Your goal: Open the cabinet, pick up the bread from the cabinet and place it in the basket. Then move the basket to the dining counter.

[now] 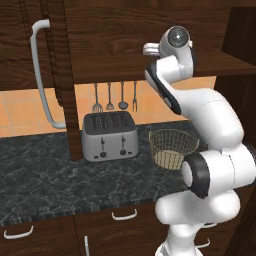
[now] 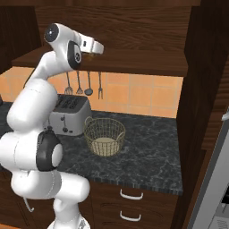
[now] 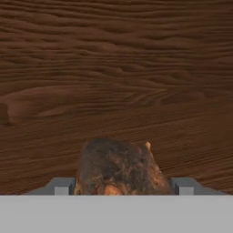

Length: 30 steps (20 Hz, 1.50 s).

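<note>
I have the arm reaching up into the cabinet [image 1: 100,45], whose dark brown door hangs open at the left of the left base view, its long curved silver handle [image 1: 42,75] running down the upper left of the frame. The pincer [image 3: 120,187] stands open, one grey fingertip on each side of the bread [image 3: 118,168] at the bottom centre of the hand view. I cannot tell whether the tips touch it.

The bread is a rough, lumpy piece, dark brown and mottled on top with an orange-tan patch low on its front and a small pale nub at its upper right edge. It sits on the cabinet's wood-grained shelf, which fills the rest of the hand view. In the right base view a small tan speck of it [image 2: 93,55] shows just under the white hand in the upper left of the frame.

The basket [image 1: 172,148] is round golden wire mesh with a pale bottom. It stands on the black marbled counter [image 1: 45,175], right of centre in the left base view, just beside the silver toaster [image 1: 110,136]. In the right base view the basket [image 2: 104,135] sits at centre, right of the toaster. Four utensils [image 1: 115,97] hang on the orange tiled wall above the toaster.
</note>
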### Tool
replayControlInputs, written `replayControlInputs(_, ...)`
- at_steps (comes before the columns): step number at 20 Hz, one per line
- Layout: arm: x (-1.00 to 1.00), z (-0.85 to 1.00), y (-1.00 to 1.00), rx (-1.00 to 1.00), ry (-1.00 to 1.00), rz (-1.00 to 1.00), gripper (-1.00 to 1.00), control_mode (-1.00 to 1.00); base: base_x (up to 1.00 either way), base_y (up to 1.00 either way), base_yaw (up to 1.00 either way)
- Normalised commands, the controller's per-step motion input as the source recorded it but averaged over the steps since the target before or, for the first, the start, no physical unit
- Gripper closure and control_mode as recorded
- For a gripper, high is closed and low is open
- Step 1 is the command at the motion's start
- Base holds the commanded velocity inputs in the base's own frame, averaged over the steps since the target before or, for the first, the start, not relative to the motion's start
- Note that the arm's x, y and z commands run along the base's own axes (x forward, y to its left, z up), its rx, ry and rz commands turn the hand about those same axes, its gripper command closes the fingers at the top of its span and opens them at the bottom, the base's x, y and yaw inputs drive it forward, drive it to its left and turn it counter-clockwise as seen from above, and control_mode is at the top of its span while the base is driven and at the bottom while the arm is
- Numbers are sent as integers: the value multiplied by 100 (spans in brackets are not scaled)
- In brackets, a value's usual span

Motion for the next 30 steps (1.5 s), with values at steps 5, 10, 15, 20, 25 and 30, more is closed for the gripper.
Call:
replayControlInputs(5,-100,22,1,0,10,0,100,-100,0,0,0)
replayControlInputs(10,-100,6,0,0,9,0,100,-100,0,0,0)
replayControlInputs(15,-100,-29,0,0,4,1,100,-100,0,0,0)
replayControlInputs(20,-100,-64,-6,5,5,0,100,-100,0,0,0)
replayControlInputs(25,-65,-76,-8,6,23,0,100,-100,0,0,0)
replayControlInputs(30,10,-65,-19,11,18,2,100,-100,0,0,0)
